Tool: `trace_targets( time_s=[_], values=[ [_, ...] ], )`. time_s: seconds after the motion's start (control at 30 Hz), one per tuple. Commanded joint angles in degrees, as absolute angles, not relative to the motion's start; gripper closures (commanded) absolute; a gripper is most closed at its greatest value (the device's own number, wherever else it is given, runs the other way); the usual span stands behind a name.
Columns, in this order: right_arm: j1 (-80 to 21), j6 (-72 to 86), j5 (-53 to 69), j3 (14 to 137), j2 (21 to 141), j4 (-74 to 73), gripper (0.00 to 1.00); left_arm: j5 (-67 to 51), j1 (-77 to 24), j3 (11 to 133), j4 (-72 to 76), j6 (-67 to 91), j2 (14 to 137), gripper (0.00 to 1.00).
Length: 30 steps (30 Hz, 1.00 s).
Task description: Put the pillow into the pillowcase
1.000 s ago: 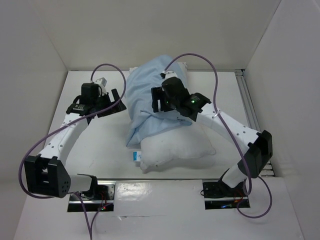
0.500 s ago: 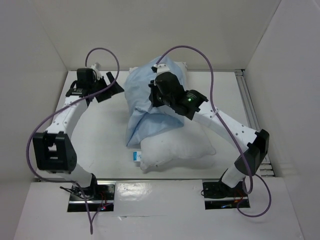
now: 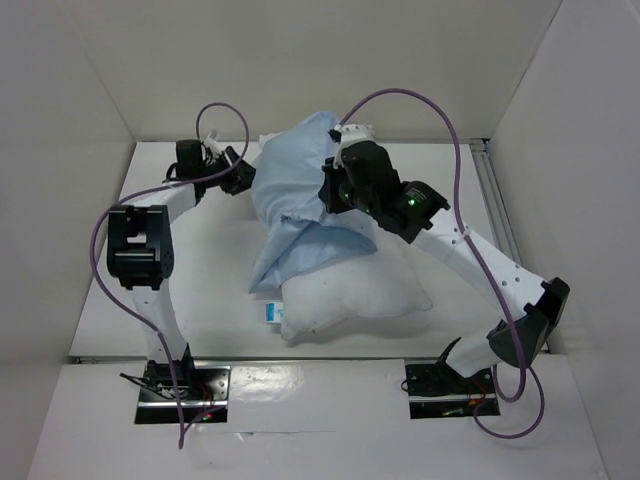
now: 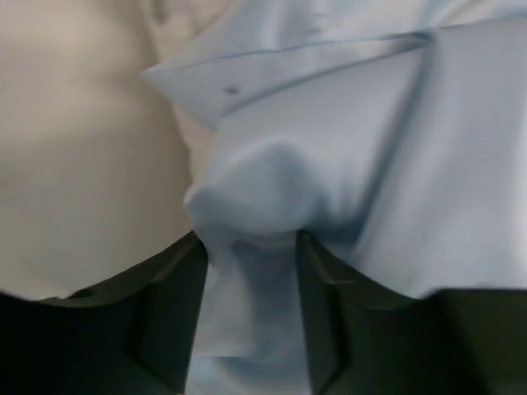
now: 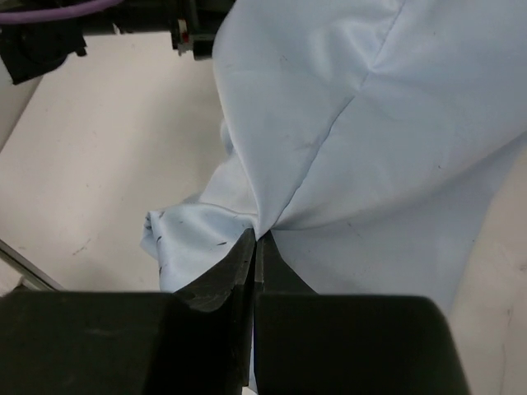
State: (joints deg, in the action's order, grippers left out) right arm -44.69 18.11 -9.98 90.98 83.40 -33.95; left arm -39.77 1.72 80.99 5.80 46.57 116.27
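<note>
The white pillow (image 3: pixel 355 295) lies near the table's front middle, its far half under the light blue pillowcase (image 3: pixel 295 185), which bunches up toward the back. My left gripper (image 3: pixel 238 178) sits at the pillowcase's left edge. In the left wrist view a puffy fold of the pillowcase (image 4: pixel 272 189) fills the gap of the left gripper (image 4: pixel 249 243), and both fingers (image 4: pixel 177 304) are closing on it. My right gripper (image 3: pixel 333 198) is over the middle of the pillowcase. Seen from the right wrist, the right gripper (image 5: pixel 257 236) is shut on a pinched ridge of the speckled pillowcase (image 5: pixel 370 123).
White walls stand close on the left, back and right. A metal rail (image 3: pixel 497 215) runs along the table's right edge. Purple cables (image 3: pixel 400 98) loop above both arms. The pillow's small blue-and-white tag (image 3: pixel 271 313) sticks out at its front left.
The left arm swung back and in to the pillowcase's left edge, and its jaws began closing on the cloth. The right gripper shut on a fold and lifted it.
</note>
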Motion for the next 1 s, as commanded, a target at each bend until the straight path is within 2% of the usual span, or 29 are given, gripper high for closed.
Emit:
trace_targets(
  time_s=[0.0, 0.03, 0.07, 0.2, 0.37, 0.6, 0.63, 0.73, 0.83, 0.87, 0.9, 0.93, 0.97],
  values=[
    [-43.42, 17.14, -9.32, 90.35, 82.79, -35.77, 1.00, -47.55, 1.58, 81.21, 17.76, 50.80, 112.68, 0.46],
    [-43.42, 17.14, -9.32, 90.35, 82.79, -35.77, 1.00, -47.55, 1.58, 81.21, 17.14, 50.10, 111.98, 0.68],
    [-42.90, 17.14, -9.32, 90.35, 82.79, -35.25, 1.00, -47.55, 2.28, 81.21, 15.92, 50.10, 111.19, 0.99],
    [-41.31, 14.95, -9.32, 93.95, 83.32, -35.24, 1.00, -47.55, 6.92, 82.52, 12.83, 49.48, 104.87, 1.00],
    [-40.78, 13.10, -7.12, 99.75, 83.32, -32.70, 1.00, -40.97, 13.61, 86.30, 6.69, 48.43, 90.90, 1.00],
    [-40.25, 12.04, 3.33, 99.67, 84.98, -21.37, 1.00, -20.77, 21.00, 101.33, -19.49, 38.07, 81.57, 1.00],
    [-40.25, 12.04, 5.25, 99.06, 85.69, -19.70, 1.00, -16.65, 21.53, 101.86, -21.69, 37.01, 80.52, 1.00],
    [-38.76, 12.04, 7.21, 97.65, 90.60, -14.07, 1.00, -14.25, 22.15, 99.59, -25.04, 34.73, 79.80, 1.00],
    [-35.60, 13.70, 10.26, 101.15, 98.68, -11.69, 1.00, -8.91, 22.15, 95.20, -27.33, 34.19, 80.51, 1.00],
    [-34.29, 13.71, 10.28, 102.90, 103.49, -12.82, 1.00, -8.27, 22.15, 92.23, -27.33, 33.49, 81.12, 0.98],
    [-33.67, 14.23, 11.24, 108.23, 106.06, -15.01, 0.95, -8.26, 22.15, 91.24, -27.33, 32.70, 81.73, 0.88],
    [-33.14, 14.24, 11.77, 112.28, 108.61, -18.51, 0.82, -8.96, 22.15, 90.53, -27.33, 31.04, 82.26, 0.71],
    [-32.61, 14.24, 12.65, 116.41, 112.29, -25.77, 0.72, -10.01, 22.15, 90.53, -27.86, 29.98, 82.87, 0.30]
  ],
)
